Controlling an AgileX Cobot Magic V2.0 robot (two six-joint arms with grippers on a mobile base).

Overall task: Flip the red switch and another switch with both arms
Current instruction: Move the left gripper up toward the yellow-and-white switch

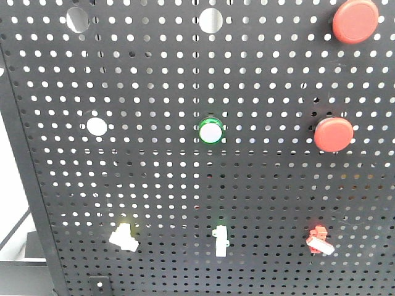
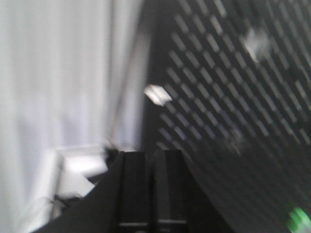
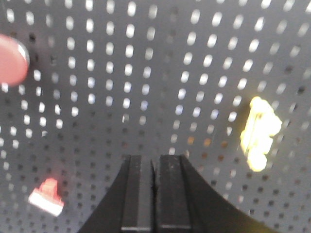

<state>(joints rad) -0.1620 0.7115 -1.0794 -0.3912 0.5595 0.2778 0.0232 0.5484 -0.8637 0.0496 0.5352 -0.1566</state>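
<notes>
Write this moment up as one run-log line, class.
left gripper: shut, touching no switch | right gripper: shut, touching no switch | red switch: untouched | yellow-white switch: untouched

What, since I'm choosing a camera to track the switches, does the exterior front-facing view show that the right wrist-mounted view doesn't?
Only the front view: the pale yellow switch, the green-tinted toggle, the green-ringed button and the upper red push button. Only the wrist view: the right tool, shut, and a blurred yellow part I cannot identify. Both: the red switch, the lower red push button and the black pegboard.
</notes>
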